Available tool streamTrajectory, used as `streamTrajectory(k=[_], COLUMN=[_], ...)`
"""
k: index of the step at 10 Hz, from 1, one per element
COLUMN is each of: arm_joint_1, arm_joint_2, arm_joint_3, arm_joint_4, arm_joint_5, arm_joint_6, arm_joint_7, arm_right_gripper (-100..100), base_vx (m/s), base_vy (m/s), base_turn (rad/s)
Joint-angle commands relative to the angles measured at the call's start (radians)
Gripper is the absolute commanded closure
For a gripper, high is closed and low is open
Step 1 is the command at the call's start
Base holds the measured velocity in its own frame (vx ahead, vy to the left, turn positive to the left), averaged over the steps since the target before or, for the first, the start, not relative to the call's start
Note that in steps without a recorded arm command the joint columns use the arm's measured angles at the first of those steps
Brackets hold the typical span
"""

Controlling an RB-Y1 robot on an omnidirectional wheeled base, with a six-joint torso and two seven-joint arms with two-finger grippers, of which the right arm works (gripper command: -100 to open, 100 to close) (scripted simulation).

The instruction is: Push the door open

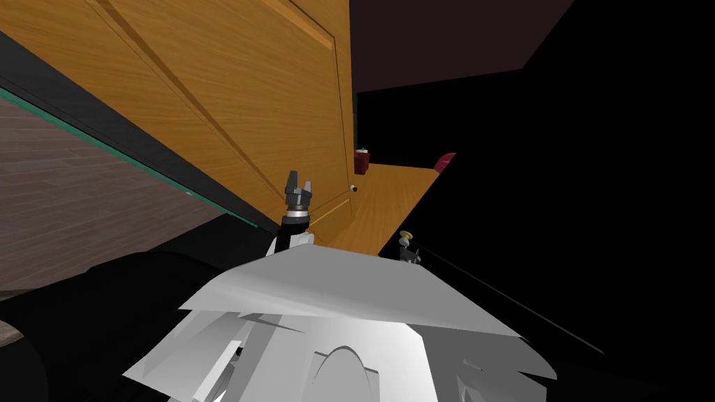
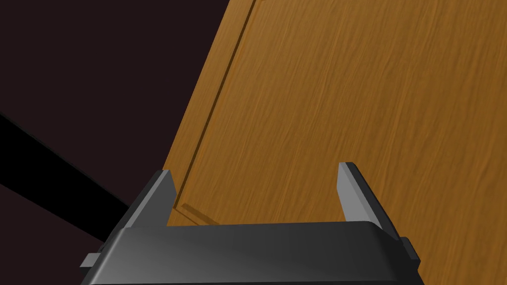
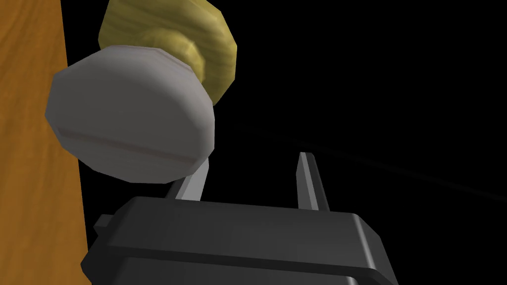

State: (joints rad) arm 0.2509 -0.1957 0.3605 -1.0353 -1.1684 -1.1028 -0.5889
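Left gripper [image 1: 299, 183] sits right in front of the door [image 1: 230, 91], up near its edge. Right gripper [image 3: 253, 161] is off to the right of that one, just beside the knob [image 3: 133, 114] that sticks out from the door. Floor [image 1: 70, 188] is over on the door's left.

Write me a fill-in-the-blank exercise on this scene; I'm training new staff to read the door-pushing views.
1. The left gripper faces the door with its fingers ____.
2. The door's panelled face is drawn in orange-brown ____ grain.
3. Close beside the right gripper sits a round grey ____ on a yellow base.

Missing words: open; wood; knob.
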Motion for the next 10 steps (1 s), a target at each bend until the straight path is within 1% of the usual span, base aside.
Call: streamTrajectory(k=[1, 2, 3, 4, 8, 10], arm_joint_1=[-0.012, -0.012, -0.012, -0.008, -0.008, 0.000], arm_joint_2=[0.017, 0.017, 0.017, 0.018, 0.018, 0.021], arm_joint_3=[0.042, 0.042, 0.042, 0.057, 0.057, 0.083], arm_joint_4=[-0.029, -0.029, -0.029, -0.038, -0.038, -0.052], arm_joint_5=[-0.010, -0.010, -0.010, -0.026, -0.026, -0.054], arm_joint_6=[-0.029, -0.029, -0.029, -0.044, -0.044, -0.071], arm_joint_7=[-0.050, -0.066, -0.066, -0.103, -0.103, -0.159], arm_right_gripper=[-100, -100, -100, -100, -100, -100], base_vx=[-0.056, -0.059, -0.027, -0.036, -0.011, -0.026], base_vy=[0.019, 0.024, 0.009, 0.019, 0.007, 0.009], base_turn=[0.078, 0.015, 0.001, 0.063, -0.001, 0.054])
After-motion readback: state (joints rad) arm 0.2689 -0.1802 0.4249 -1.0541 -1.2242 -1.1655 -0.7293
